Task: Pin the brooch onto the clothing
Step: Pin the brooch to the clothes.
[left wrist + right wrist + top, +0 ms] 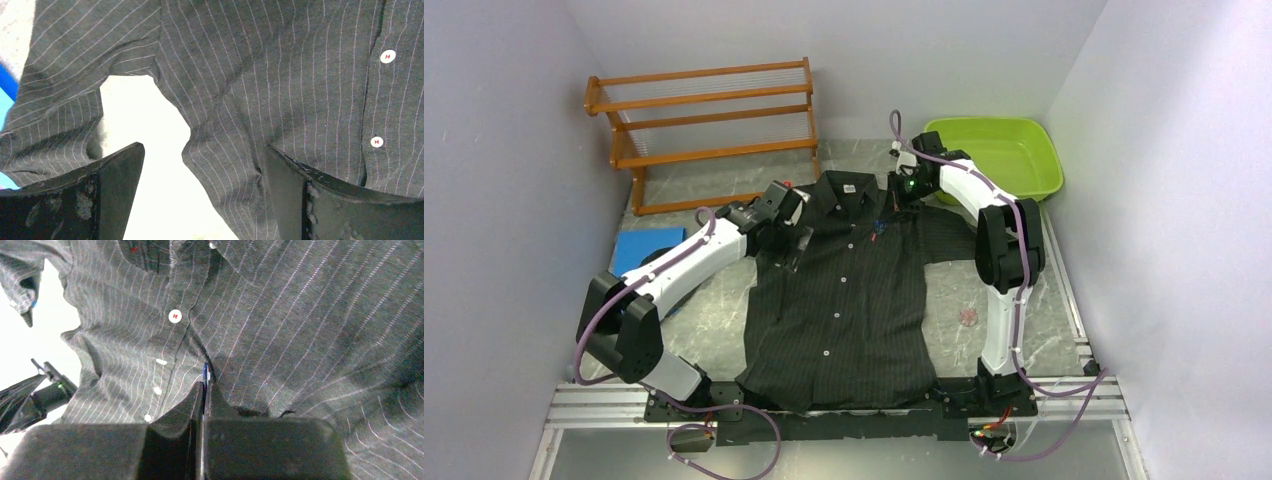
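Grey table (984, 290), shirt (844, 300) mid-frame. Your right gripper (204, 390) pinches a blue sliver (204, 374), likely the brooch; left gripper (202, 155) gapes empty. Pinning step; next, steady the fabric.

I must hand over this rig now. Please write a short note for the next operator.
Left gripper: jaws open, empty, over the shirt by a sleeve's armpit.
Right gripper: jaws shut on a thin blue piece, probably the brooch, against the shirt's chest beside the buttons.
The shirt lies flat on the table.
Done: piece is at the cloth. Left: pinning not confirmed; check, then release.
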`<action>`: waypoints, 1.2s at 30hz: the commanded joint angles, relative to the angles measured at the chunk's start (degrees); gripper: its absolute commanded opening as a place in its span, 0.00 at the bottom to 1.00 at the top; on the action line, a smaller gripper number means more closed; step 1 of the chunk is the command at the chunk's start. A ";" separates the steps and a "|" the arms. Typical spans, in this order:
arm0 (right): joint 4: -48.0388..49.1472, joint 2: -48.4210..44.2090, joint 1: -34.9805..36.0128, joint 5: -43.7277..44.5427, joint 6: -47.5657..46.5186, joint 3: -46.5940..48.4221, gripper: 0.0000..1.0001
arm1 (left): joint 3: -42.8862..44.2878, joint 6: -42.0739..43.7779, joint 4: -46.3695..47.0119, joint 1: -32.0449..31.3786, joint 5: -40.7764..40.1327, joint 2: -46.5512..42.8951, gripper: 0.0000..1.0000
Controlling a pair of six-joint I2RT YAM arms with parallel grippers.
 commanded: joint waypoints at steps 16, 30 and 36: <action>-2.24 -12.18 5.80 16.73 10.54 -2.66 0.00 | 7.24 -10.50 21.53 -9.53 4.66 4.27 0.77; 5.83 -21.58 7.54 19.35 20.23 -13.60 0.00 | 6.05 -3.79 42.28 -13.12 9.67 11.91 0.64; 4.59 -21.41 7.62 19.56 20.05 -13.05 0.00 | 5.51 -0.59 45.66 -15.30 9.58 13.74 0.63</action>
